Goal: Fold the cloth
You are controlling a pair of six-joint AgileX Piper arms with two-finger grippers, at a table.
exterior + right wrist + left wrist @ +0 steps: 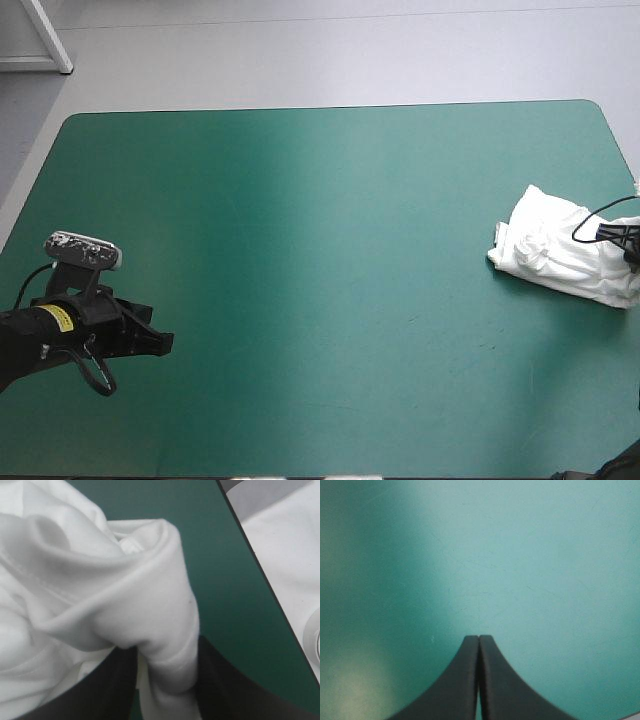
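Note:
The white T-shirt (560, 250) lies as a crumpled heap at the table's right edge. In the right wrist view a thick fold of the T-shirt (100, 580) runs down between my right gripper's (166, 652) black fingers, which are partly open. In the high view only a small dark part of that gripper (631, 240) shows at the heap's right side. My left gripper (165, 343) hovers over the near left of the table, far from the shirt. Its fingers meet in one pointed arch (479, 639), shut and empty, with bare cover beneath them.
The teal-green cover (320, 250) stretches bare between the two grippers. The table's right edge (250, 555) runs close beside the T-shirt, with grey floor beyond it.

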